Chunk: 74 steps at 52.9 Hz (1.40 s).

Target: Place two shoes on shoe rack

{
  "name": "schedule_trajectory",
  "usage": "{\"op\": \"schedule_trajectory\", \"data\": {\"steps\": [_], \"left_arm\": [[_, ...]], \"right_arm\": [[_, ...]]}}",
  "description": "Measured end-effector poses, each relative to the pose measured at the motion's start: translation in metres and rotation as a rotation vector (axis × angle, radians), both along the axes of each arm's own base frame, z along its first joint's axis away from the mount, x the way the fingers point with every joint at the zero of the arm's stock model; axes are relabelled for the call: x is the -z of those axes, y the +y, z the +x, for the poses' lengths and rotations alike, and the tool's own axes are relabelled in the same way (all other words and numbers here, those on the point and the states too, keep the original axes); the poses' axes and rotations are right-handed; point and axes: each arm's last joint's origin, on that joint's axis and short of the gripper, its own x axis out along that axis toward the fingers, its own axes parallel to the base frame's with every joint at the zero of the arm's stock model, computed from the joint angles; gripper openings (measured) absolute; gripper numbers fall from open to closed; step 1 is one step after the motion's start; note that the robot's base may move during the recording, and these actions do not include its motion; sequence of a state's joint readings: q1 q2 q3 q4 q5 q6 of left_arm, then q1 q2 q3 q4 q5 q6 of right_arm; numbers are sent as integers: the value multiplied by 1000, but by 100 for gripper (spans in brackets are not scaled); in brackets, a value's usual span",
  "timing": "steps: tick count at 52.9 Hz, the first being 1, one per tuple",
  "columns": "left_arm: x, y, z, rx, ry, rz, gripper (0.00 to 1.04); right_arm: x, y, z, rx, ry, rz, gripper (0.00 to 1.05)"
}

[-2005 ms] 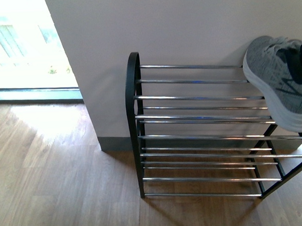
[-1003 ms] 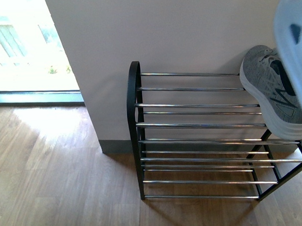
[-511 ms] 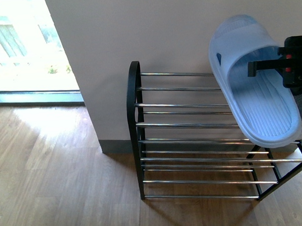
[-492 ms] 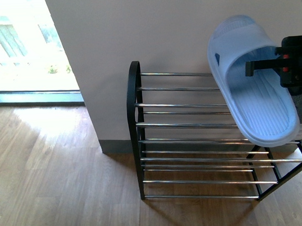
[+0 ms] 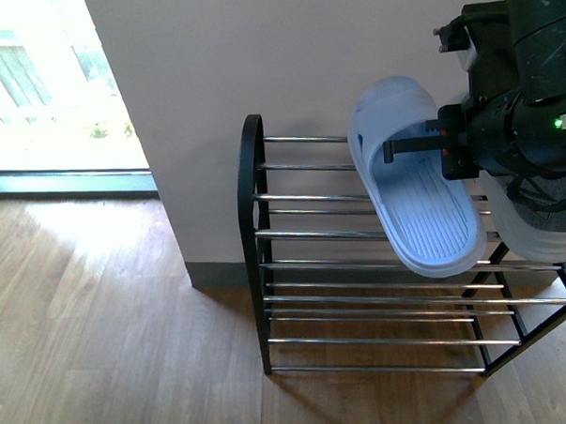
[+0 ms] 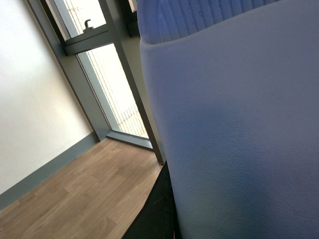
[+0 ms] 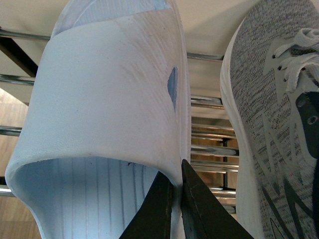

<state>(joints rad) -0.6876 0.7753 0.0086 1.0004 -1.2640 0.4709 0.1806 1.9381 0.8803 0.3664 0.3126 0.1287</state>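
Observation:
A pale blue slide sandal (image 5: 416,192) hangs tilted over the top bars of the shoe rack (image 5: 350,233), toe toward the wall. My right gripper (image 5: 421,151) is shut on its strap edge. In the right wrist view the jaws (image 7: 177,174) pinch the strap of this sandal (image 7: 109,89), with a grey sneaker (image 7: 269,109) lying on the chrome bars (image 7: 207,102) beside it. The right arm hides most of that sneaker in the front view; only its white sole (image 5: 538,243) shows. The second slide sandal (image 6: 234,124) fills the left wrist view, held in my shut left gripper (image 6: 169,219).
The rack stands against a white wall (image 5: 257,53) on a wooden floor (image 5: 100,323). A bright glass door (image 5: 43,91) lies to the left. The left wrist view shows a door frame (image 6: 94,79) and a skirting board (image 6: 45,172).
The right arm has come in from the right, carrying the slide sandal leftward and lower over the rack's top tier. The arm now covers most of the grey sneaker.

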Motion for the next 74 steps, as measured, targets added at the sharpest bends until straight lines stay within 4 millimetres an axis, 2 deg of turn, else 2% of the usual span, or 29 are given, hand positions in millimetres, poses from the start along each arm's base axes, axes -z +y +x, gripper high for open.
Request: {"op": "schedule_trajectory", "data": {"steps": [22,39,54,57,62,74], "left_arm": [[0,0,0,0,0,0,2],[0,0,0,0,0,0,2],[0,0,0,0,0,0,2],[0,0,0,0,0,0,2],[0,0,0,0,0,0,2],[0,0,0,0,0,0,2]], "right_arm": [[30,-25,29,42,48,-26,2],[31,-39,44,60,32,-49,2],[37,-45,46,64,48,-57,2],[38,-46,46,63,50,-54,6],[37,-46,46,53,45,-45,21],[33,-47,46,53,29,-44,49]]}}
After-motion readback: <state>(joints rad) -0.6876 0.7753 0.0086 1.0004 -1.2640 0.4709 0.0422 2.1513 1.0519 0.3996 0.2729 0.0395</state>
